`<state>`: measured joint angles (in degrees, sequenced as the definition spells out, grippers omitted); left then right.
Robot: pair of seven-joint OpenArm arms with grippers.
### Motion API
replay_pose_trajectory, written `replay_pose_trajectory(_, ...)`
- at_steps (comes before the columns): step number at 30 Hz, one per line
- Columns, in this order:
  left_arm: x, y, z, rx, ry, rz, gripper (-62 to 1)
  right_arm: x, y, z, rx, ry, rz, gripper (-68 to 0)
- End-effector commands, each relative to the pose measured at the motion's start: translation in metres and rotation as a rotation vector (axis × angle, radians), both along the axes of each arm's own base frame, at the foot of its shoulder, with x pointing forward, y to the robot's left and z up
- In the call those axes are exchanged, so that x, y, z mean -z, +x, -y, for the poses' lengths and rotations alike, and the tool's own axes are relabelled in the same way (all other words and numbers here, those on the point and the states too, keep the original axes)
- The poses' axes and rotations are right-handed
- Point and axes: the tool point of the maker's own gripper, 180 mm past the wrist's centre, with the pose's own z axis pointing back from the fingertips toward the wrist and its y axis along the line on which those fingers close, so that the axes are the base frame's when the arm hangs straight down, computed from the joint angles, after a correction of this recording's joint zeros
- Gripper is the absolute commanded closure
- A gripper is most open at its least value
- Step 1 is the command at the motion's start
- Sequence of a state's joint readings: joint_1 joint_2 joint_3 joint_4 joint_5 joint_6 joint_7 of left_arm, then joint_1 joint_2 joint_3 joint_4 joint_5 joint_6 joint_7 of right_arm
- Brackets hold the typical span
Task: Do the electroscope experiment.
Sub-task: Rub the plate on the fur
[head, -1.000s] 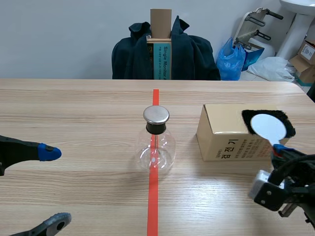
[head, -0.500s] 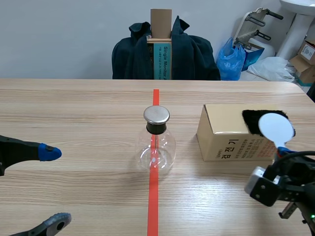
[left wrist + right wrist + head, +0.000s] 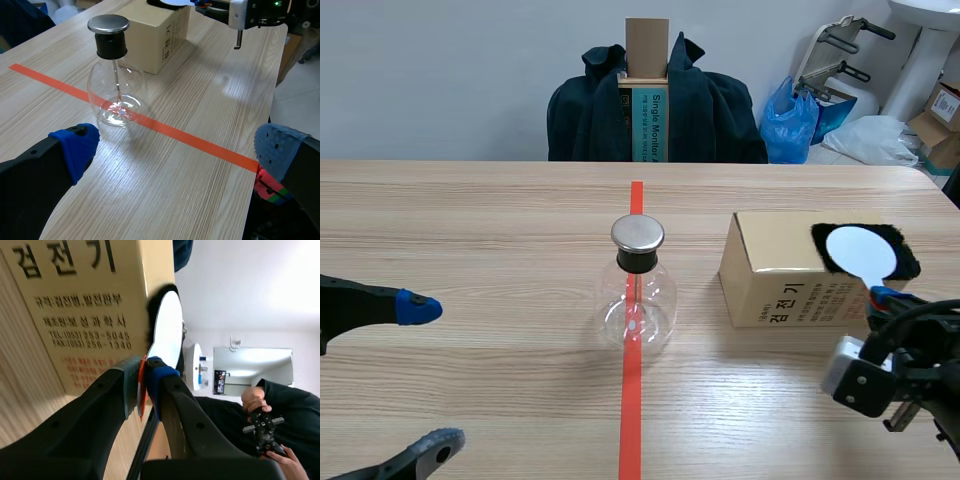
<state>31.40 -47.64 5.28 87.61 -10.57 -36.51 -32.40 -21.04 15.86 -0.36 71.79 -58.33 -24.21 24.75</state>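
Note:
A glass electroscope flask [image 3: 638,292] with a round metal cap stands on the red tape line at mid-table. To its right sits a cardboard box [image 3: 775,272] with a black fur patch [image 3: 905,255] on top. My right gripper [image 3: 883,296] is shut on the thin orange handle of a white disc paddle [image 3: 860,252], and the disc rests against the fur. In the right wrist view the white disc [image 3: 167,332] rises past my right gripper [image 3: 143,372] beside the box [image 3: 75,305]. My left gripper [image 3: 175,150] stands wide open, short of the flask [image 3: 116,85].
A chair draped with a dark jacket [image 3: 655,105] stands behind the table's far edge. Bags and boxes [image 3: 800,115] lie on the floor at the back right. A person's hand with a controller [image 3: 260,415] shows beyond the right gripper.
The white disc slid right across the fur, then back left, carried by my right gripper. The left arm and the flask have stayed still.

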Motion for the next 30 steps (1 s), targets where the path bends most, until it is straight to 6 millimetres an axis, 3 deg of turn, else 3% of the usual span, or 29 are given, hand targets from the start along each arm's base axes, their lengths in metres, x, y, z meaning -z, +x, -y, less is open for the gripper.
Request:
replay_pose_trajectory(1, -0.007, 0.003, 0.003, -0.004, -0.031, 0.015, -62.3, -0.003, 0.005, 0.011, 0.077, -0.011, 0.008, -0.8)
replay_pose_trajectory(4, -0.007, 0.003, 0.003, -0.004, -0.031, 0.015, -62.3, 0.001, 0.004, 0.03, 0.163, -0.046, -0.013, -0.8)
replay_pose_trajectory(7, -0.007, 0.003, 0.003, -0.004, -0.031, 0.015, -62.3, -0.003, 0.003, 0.002, 0.001, -0.011, 0.004, -0.8)
replay_pose_trajectory(9, -0.007, 0.003, 0.003, -0.004, -0.031, 0.015, -62.3, -0.003, 0.002, -0.004, -0.02, 0.0, 0.006, -0.8)
replay_pose_trajectory(13, -0.007, 0.005, 0.001, -0.015, -0.025, 0.025, -62.3, 0.002, 0.004, 0.03, 0.167, -0.04, -0.015, -0.8)
replay_pose_trajectory(18, -0.007, 0.006, 0.001, -0.02, -0.023, 0.03, -62.3, -0.004, 0.004, 0.0, 0.001, -0.009, 0.008, -0.8)
replay_pose_trajectory(22, -0.007, 0.007, 0.001, -0.022, -0.026, 0.029, -62.3, -0.001, 0.005, 0.03, 0.155, -0.046, -0.007, -0.8)
replay_pose_trajectory(23, -0.008, 0.007, 0.001, -0.023, -0.027, 0.029, -62.3, 0.0, 0.005, 0.031, 0.155, -0.049, -0.015, -0.8)
replay_pose_trajectory(27, -0.009, 0.008, 0.001, -0.031, -0.039, 0.027, -62.3, -0.003, 0.006, 0.006, 0.028, -0.015, -0.003, -0.8)
replay_pose_trajectory(30, -0.01, 0.008, 0.0, -0.033, -0.042, 0.026, -62.3, -0.002, 0.01, 0.026, 0.145, -0.031, -0.006, -0.8)
